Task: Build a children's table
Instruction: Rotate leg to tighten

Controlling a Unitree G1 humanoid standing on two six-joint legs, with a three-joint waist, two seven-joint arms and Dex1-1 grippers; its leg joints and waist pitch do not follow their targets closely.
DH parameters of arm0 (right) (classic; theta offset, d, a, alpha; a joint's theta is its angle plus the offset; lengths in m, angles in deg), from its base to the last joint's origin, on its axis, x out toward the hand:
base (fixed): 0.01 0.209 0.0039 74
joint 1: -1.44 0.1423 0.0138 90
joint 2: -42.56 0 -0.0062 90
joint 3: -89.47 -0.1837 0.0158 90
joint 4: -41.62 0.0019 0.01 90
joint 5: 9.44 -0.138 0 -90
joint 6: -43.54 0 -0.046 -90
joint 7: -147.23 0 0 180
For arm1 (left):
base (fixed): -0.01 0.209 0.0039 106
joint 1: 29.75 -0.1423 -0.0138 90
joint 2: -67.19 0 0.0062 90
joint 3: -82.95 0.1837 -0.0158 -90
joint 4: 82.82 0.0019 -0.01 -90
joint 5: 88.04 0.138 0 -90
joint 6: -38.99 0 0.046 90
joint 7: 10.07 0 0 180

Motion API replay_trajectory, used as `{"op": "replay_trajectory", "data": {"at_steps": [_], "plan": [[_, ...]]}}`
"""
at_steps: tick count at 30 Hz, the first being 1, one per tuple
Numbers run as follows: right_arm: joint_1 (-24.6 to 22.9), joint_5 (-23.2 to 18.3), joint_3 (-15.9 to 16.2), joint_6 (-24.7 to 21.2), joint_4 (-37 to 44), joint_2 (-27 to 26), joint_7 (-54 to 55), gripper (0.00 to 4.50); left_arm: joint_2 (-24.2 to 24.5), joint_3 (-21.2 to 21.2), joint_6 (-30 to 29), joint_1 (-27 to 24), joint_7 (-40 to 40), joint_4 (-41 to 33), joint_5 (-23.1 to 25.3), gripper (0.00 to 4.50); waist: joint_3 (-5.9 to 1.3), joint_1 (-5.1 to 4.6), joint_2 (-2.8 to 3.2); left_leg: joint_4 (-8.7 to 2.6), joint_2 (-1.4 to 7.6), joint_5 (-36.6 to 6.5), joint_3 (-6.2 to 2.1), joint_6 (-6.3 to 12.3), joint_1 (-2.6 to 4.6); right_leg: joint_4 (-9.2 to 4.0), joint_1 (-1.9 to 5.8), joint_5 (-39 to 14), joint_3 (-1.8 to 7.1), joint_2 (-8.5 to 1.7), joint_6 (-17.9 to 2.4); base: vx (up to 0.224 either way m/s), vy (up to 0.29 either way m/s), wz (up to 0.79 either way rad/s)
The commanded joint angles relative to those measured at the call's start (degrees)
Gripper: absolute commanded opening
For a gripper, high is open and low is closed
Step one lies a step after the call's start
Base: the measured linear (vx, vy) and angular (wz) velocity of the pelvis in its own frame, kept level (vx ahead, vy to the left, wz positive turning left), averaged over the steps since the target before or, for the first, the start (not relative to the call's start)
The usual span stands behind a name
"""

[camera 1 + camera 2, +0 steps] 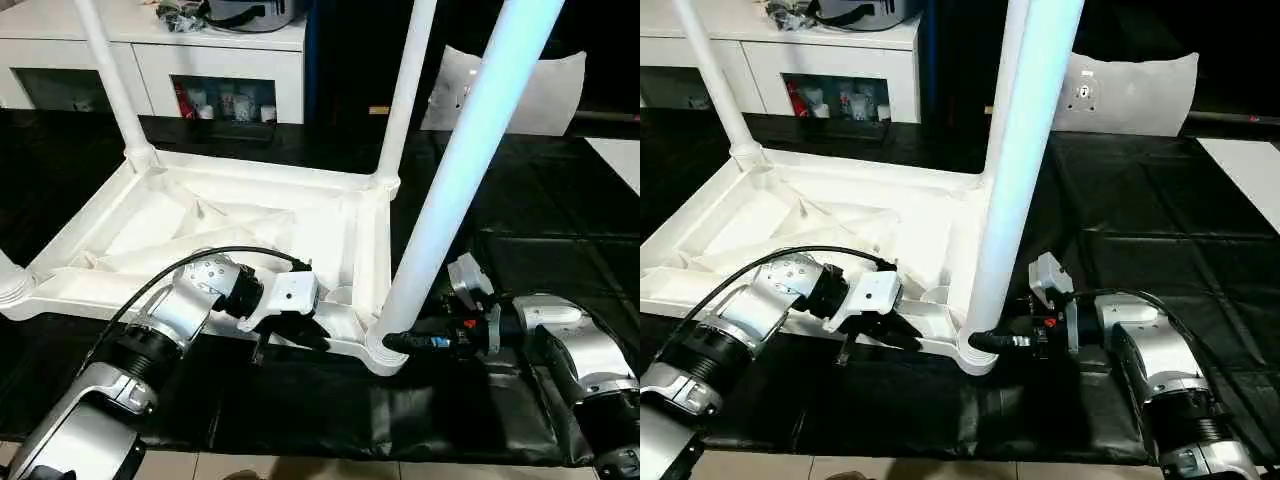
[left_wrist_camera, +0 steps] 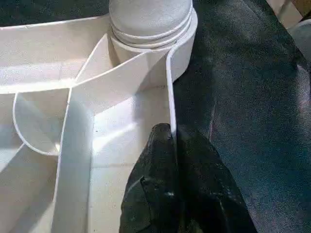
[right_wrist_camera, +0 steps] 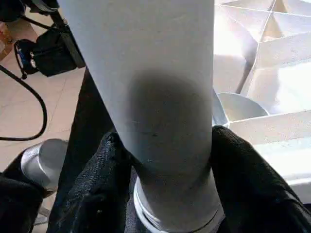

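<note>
The right gripper (image 3: 163, 184) has its two black fingers (image 3: 250, 179) set around the foot of the near-right leg (image 1: 455, 190), one on each side, touching the tube just above the corner socket (image 1: 378, 350). That leg's long axis rises almost straight up, so any seating push must run down along it. The left gripper (image 2: 174, 145) is pressed together on the thin near rim (image 2: 171, 87) of the upturned table top (image 1: 240, 225), close beside the same corner, steadying it on the black mat (image 1: 300, 400). The right wrist view shows the fingers flanking the tube; the head views show two further legs (image 1: 405, 85) standing at the far corners.
</note>
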Motion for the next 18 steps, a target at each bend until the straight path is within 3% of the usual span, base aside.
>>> {"op": "replay_trajectory", "data": {"at_steps": [1,5,7,13,14,16,18], "plan": [[0.79,-0.12,0.6,0.03,-0.37,0.31,-1.12,2.07,-0.48,2.19,1.25,0.61,2.84,-1.89,0.36,0.0,-4.07,-0.1,-0.32,-3.69,3.48,-10.51,-0.81,3.62,0.9,-3.76,2.79,-16.69,2.66,-5.11,-11.76,0.0,0.0,0.0],[-0.26,-2.4,-0.22,-2.24,1.77,-0.17,-0.58,2.02,-0.98,1.44,0.04,0.64,1.51,-1.71,-0.01,0.0,-4.06,-0.11,-0.37,-3.68,3.48,-10.33,-0.8,3.74,0.88,-3.69,2.79,-16.29,2.63,-5.05,-11.89,0.0,0.0,0.0],[-0.68,-4.45,-1.82,-5.72,3.72,-1.35,2.14,2.02,-1.7,0.49,-2.02,0.87,-0.9,-1.59,-0.04,0.0,-4.04,-0.04,-0.37,-3.7,3.49,-9.95,-0.77,3.87,0.91,-3.68,2.83,-15.91,2.67,-5.0,-11.96,0.0,0.0,0.0],[-1.57,-1.2,-2.92,-7.93,7.44,-6.0,15.91,2.02,-4.95,-2.59,-10.4,2.19,-10.32,-1.13,0.44,0.0,-3.65,-0.6,-0.56,-3.95,3.11,-13.23,-1.09,1.82,1.11,-4.71,2.52,-25.11,2.54,-5.25,-9.04,0.0,0.0,0.0],[-0.68,0.3,-4.52,-9.19,7.22,-9.5,24.13,2.01,-6.79,-3.38,-13.84,2.71,-14.68,-1.08,1.18,0.0,-3.51,-1.14,-0.56,-4.03,3.07,-13.66,-1.17,1.1,1.09,-4.86,2.29,-26.83,2.58,-5.21,-8.2,0.0,0.0,0.0],[-0.1,3.16,-4.76,-9.69,6.9,-12.23,31.08,2.01,-8.85,-4.31,-16.86,3.22,-18.95,-0.8,1.58,0.0,-3.57,-1.87,-0.61,-4.09,2.82,-14.25,-1.46,0.19,0.96,-5.03,2.29,-28.72,2.23,-5.19,-7.28,0.0,0.0,0.0],[0.19,5.1,-4.54,-11.13,7.15,-14.17,36.14,1.99,-10.69,-5.29,-19.58,3.66,-22.3,-0.53,1.48,0.0,-3.62,-2.59,-0.64,-4.03,2.66,-14.16,-1.55,0.51,0.68,-5.21,2.54,-28.76,2.21,-5.18,-6.74,0.0,0.0,0.0]]}}
